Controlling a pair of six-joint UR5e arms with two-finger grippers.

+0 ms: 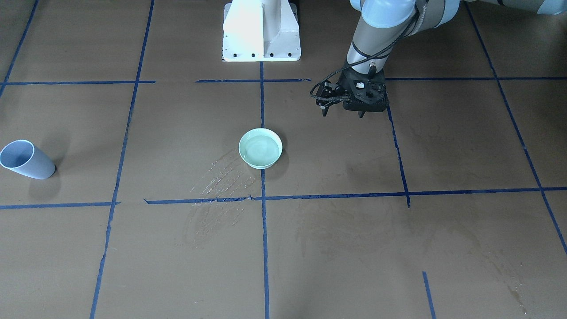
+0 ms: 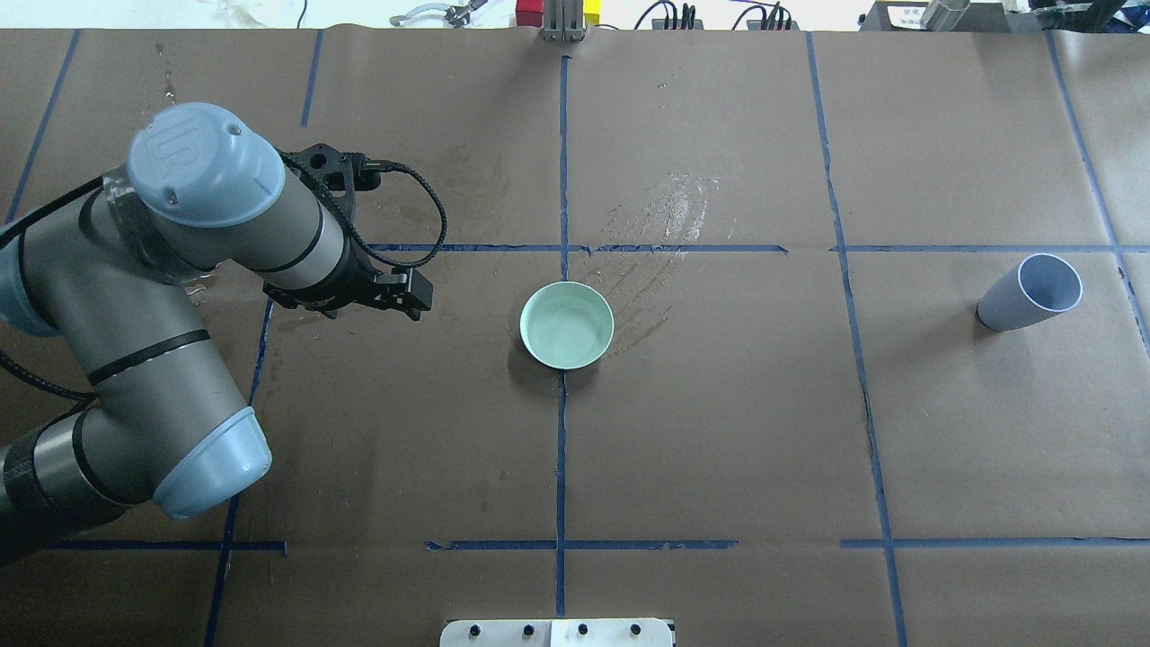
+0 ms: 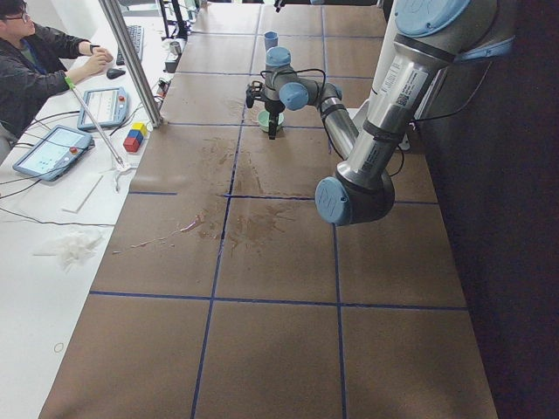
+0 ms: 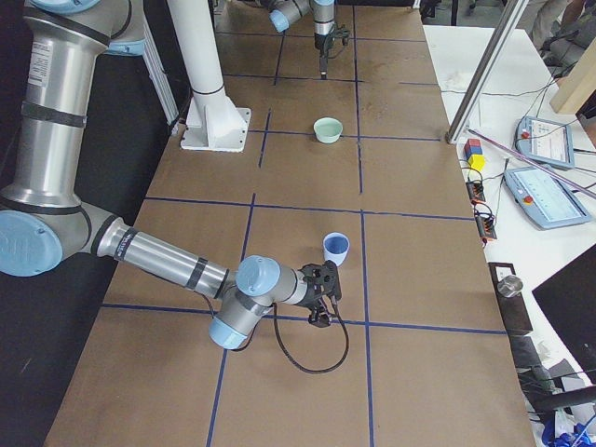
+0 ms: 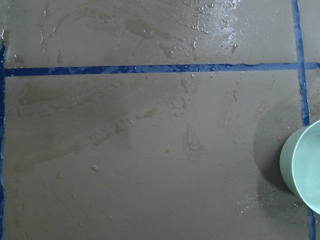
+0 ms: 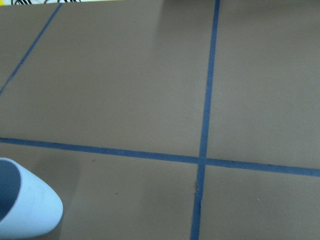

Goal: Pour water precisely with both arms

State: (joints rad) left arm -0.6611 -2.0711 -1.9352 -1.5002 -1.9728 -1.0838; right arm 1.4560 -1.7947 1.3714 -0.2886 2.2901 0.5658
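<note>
In the front view, a round mint-green ceramic bowl [image 1: 261,165] stands mid-counter [image 1: 336,248] on brown paper with blue tape lines and holds the water [image 1: 261,148]. The black left pincer [image 1: 347,106] hangs near it with nothing in it; it is open. Overhead, a pale blue joint cap [image 2: 202,162] of the left arm reads "UR". From the right end, the right pincer [image 4: 320,312] is just beside a pale blue plastic cup [image 4: 335,248], and it is open.

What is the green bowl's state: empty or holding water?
Holding water: inside the bowl, a glossy surface lies below the rim. Depth cannot be told.
</note>
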